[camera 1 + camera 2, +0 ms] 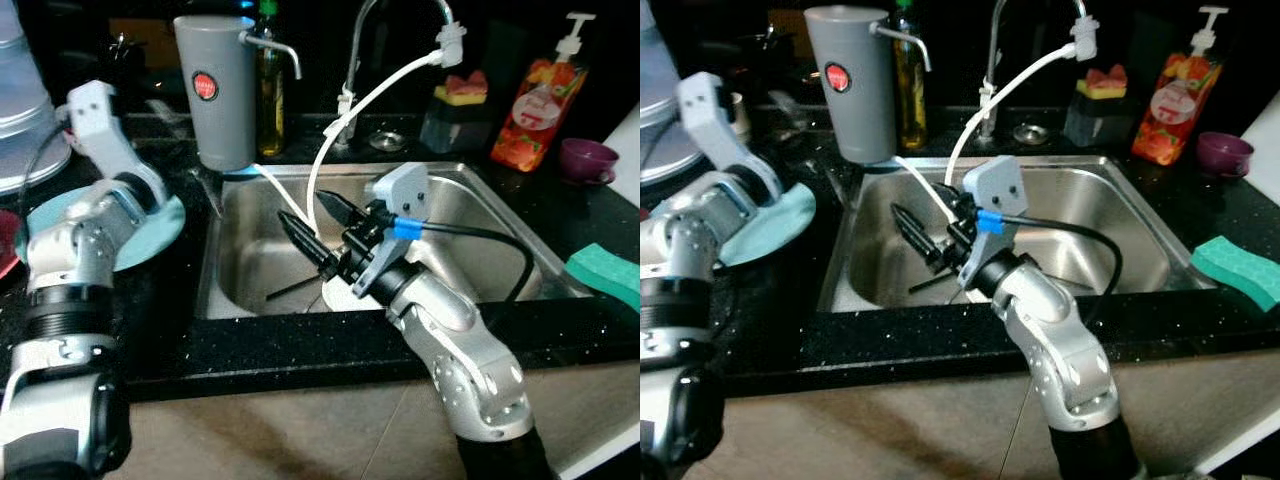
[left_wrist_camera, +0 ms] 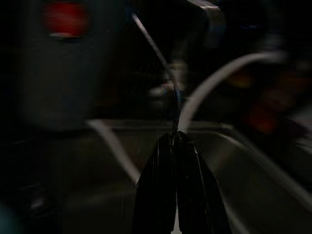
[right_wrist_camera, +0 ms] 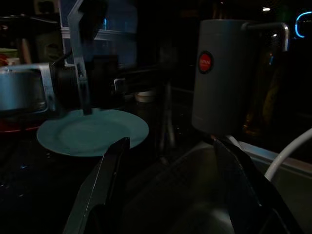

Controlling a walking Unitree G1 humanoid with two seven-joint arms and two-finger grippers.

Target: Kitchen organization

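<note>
Right gripper [image 1: 318,232] hovers over the sink [image 1: 500,215], fingers spread wide and empty, aimed left toward the plate [image 1: 155,232]. Left gripper [image 2: 178,185], fingers pressed together, sits over the plate on the desk [image 1: 300,345]. A grey dispenser [image 1: 215,90] stands behind.

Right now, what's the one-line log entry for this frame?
right gripper: open, empty, over sink | left gripper: shut, above teal plate | green sponge: right counter
</note>
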